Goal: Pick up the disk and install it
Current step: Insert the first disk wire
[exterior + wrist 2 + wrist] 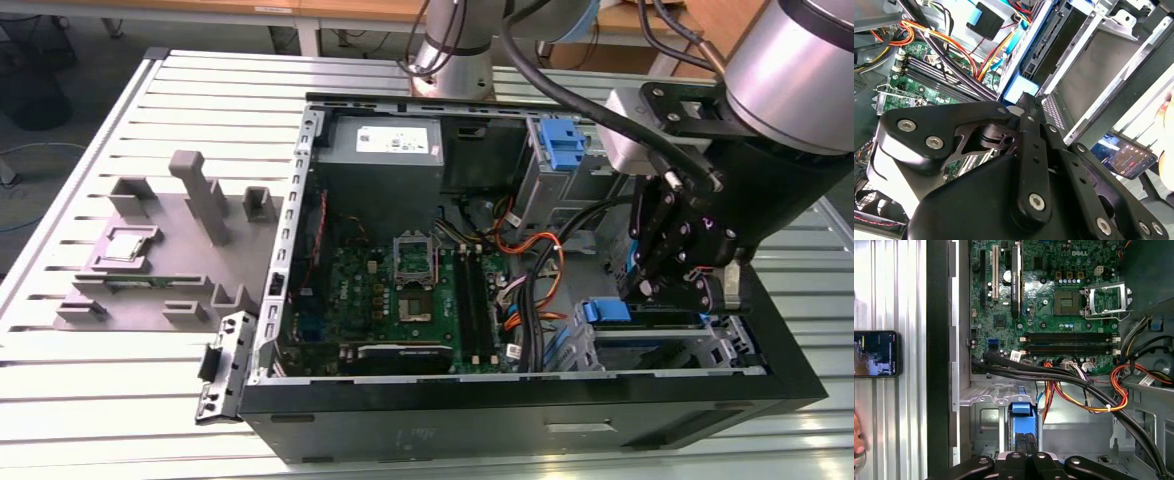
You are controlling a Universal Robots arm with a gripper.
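Disk (1021, 422) sits down in the metal drive cage (986, 427) at the front corner of the computer case (534, 420). Its blue bracket is up, and in the exterior view (605, 311) it is low on the right side. Second wrist view has the same blue edge (1015, 94) beside the cage wall. The gripper (1026, 447) is right on the bracket's end, touching or nearly so. It is shut. From the exterior view the gripper (674, 295) hangs just above the cage.

A black cable bundle (1054, 372) and orange-red wires (1079, 395) cross just beside the cage. Past them is the green motherboard (1054, 305) with black memory slots (1069, 342), a processor socket (1066, 302) and white print on the board.

At the far end of the case is a grey power supply box (384, 145) with a white label carrying dark print. A tall blue latch piece (561, 145) stands to the exterior view's right of it.

A phone (876, 353) with its screen lit lies on the ribbed metal table (107, 390) outside the case. A grey fixture (160, 250) stands on the table at the exterior view's left, right beside the case.
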